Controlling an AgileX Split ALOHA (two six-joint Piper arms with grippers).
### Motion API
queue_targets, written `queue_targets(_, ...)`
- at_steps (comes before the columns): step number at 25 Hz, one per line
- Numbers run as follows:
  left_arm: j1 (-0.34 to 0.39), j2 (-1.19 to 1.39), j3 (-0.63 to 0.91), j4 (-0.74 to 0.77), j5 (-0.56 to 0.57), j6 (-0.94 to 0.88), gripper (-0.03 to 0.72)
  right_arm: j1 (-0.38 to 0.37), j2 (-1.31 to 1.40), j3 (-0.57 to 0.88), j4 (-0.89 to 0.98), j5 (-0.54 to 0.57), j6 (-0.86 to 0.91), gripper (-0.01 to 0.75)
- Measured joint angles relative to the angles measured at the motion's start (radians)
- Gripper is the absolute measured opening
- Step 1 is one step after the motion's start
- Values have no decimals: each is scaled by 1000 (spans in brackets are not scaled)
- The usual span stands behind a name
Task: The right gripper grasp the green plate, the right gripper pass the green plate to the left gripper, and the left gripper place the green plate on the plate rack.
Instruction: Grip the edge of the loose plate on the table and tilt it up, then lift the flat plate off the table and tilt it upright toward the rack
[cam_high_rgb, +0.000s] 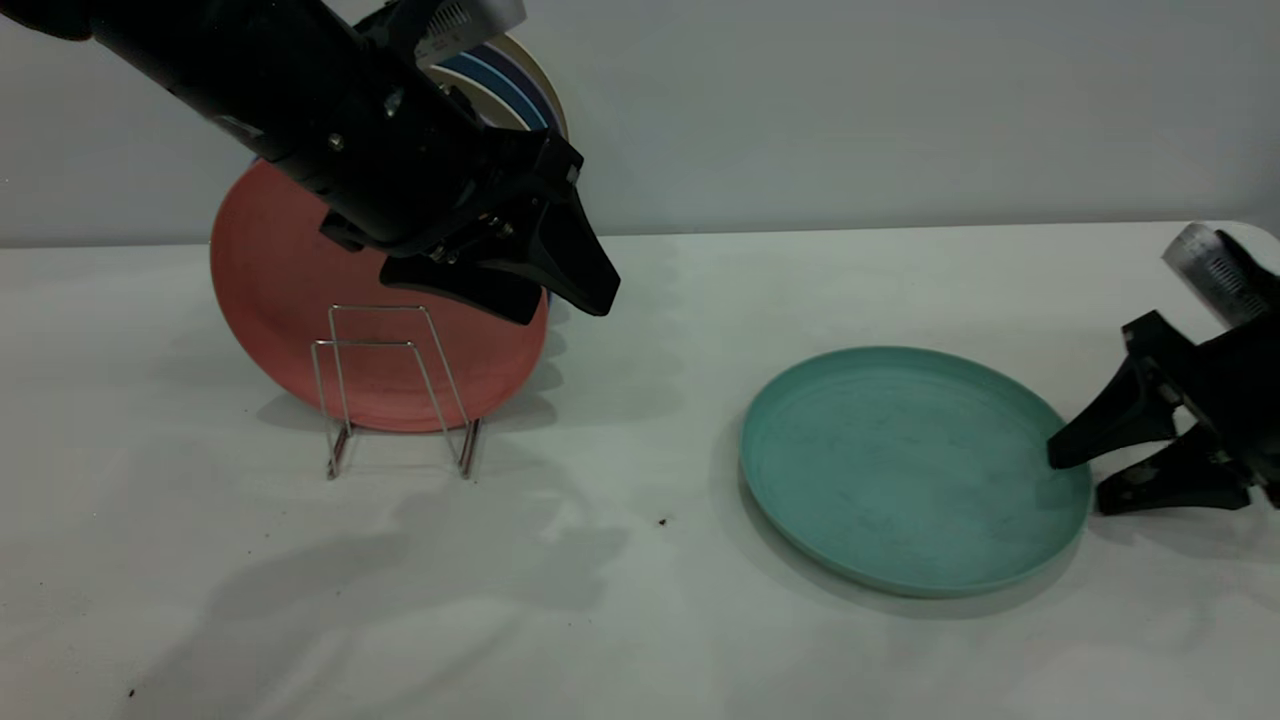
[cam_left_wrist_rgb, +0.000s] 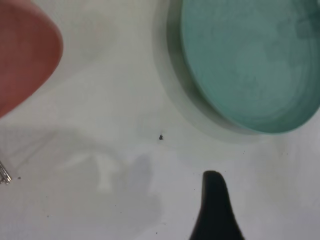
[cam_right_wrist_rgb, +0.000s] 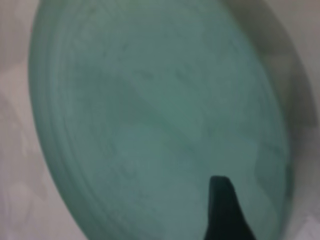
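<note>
The green plate (cam_high_rgb: 900, 465) lies flat on the white table at the right. My right gripper (cam_high_rgb: 1078, 482) is at the plate's right edge with its jaws open. One finger reaches over the rim and the other is low beside the rim, outside it. In the right wrist view the plate (cam_right_wrist_rgb: 150, 115) fills the frame under one finger (cam_right_wrist_rgb: 225, 210). My left gripper (cam_high_rgb: 565, 308) hangs open in the air to the upper right of the plate rack (cam_high_rgb: 395, 390), holding nothing. The left wrist view shows one finger (cam_left_wrist_rgb: 214, 210) above the table and the plate (cam_left_wrist_rgb: 250, 65) farther off.
A salmon-pink plate (cam_high_rgb: 290, 290) stands upright in the rack behind its front loops, and also shows in the left wrist view (cam_left_wrist_rgb: 25, 55). Blue-striped plates (cam_high_rgb: 510, 85) stand behind the left arm. A dark crumb (cam_high_rgb: 662, 521) lies on the table between rack and green plate.
</note>
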Motion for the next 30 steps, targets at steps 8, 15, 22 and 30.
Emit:
queue_targets(8,-1,1,0,-1,-1,0,551,69,29,-12,69,-51,-20,241)
queue_targets(15,-1,55,0,-55,0,0,551,71,41,-26,113,28,-115,20)
queue_targets(22,-1,81,0,-151,-7,37,550,108,24,-42,147,178,-173,19)
queue_targets(30,-1,81,0,-236,-68,52,455,183,-64,-42,133,215,-197,19)
